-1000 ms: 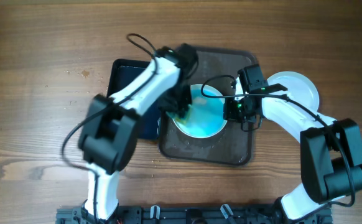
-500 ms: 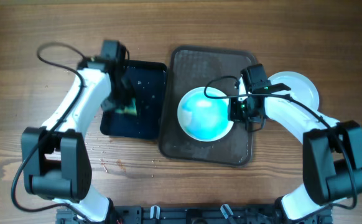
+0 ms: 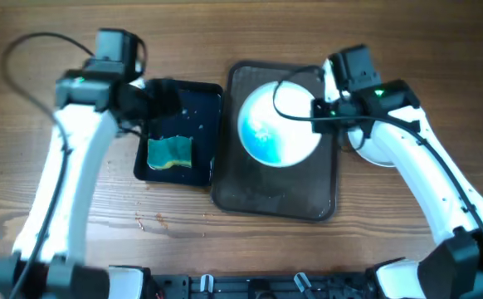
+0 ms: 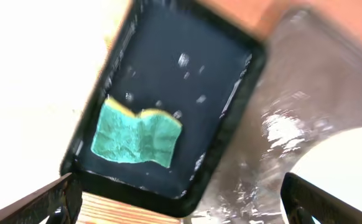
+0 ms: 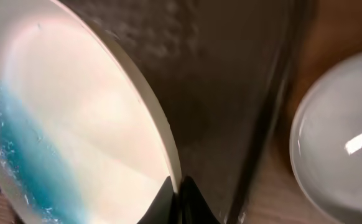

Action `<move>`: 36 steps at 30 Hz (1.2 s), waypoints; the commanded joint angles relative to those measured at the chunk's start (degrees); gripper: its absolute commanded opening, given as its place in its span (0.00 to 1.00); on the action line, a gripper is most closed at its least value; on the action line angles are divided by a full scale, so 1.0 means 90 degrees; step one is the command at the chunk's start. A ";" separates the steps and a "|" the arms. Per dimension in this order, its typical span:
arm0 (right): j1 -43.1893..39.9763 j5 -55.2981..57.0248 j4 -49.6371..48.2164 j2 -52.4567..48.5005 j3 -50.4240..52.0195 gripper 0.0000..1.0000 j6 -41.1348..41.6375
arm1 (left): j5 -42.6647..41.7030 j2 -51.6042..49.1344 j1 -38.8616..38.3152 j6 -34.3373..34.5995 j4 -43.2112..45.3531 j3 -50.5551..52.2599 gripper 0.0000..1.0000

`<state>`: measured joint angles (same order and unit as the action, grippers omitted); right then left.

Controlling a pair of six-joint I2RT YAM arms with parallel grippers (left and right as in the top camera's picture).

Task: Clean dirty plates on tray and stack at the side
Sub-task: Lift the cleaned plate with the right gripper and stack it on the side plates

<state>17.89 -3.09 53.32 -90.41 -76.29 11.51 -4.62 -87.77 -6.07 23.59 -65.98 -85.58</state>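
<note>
Right hand point(image 3: 325, 106) pinched onto the right rim of the dirty plate point(image 3: 276, 124), holding it over the upper half of the brown tray point(image 3: 270, 198); can't say from above whether it's clear of the tray. Blue smear across the plate's lower left, rest white. In the right wrist view, just the fingertips point(image 5: 192, 205) poking in at the bottom edge, closed on the rim, plate cut off at left and bottom. Second white plate point(image 3: 384, 154) on the table point(image 3: 441, 50) just right of the tray, mostly hidden under the right arm. Left hand point(image 3: 152, 100) motion-blurred over the upper left corner of the black basin point(image 3: 204, 112), unreadable from above. In its wrist view, fingertips point(image 4: 44, 202) out at the bottom corners, spread wide, nothing between. Green-and-yellow sponge point(image 3: 169, 153) lying flat in the basin's lower left, droplets nearby. That view smeared in parts, tray at right hard to make out.
</note>
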 commanded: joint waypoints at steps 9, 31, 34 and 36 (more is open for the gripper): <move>0.2720 0.3633 -0.1999 -0.1620 -0.1411 0.04 0.0112 | -0.0075 0.2106 0.0444 -0.0007 -0.0517 -0.0517 1.00; 0.4816 0.8021 -0.4070 -0.1620 -0.1411 0.04 -0.3271 | -0.0078 0.2193 0.0444 -0.0005 -0.0848 -0.0517 1.00; 0.4816 0.8021 -0.4073 -0.1620 -0.1411 0.04 -0.3269 | -0.0078 0.2193 0.0444 -0.0005 -0.0848 -0.0517 1.00; 0.4816 0.8021 -0.4073 -0.1620 -0.1411 0.04 -0.3274 | -0.0078 0.2193 0.0444 -0.0005 -0.0848 -0.0517 1.00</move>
<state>61.04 67.16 17.98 -105.21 -87.57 -17.34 -4.38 -68.23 -1.74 24.99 -72.44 -90.39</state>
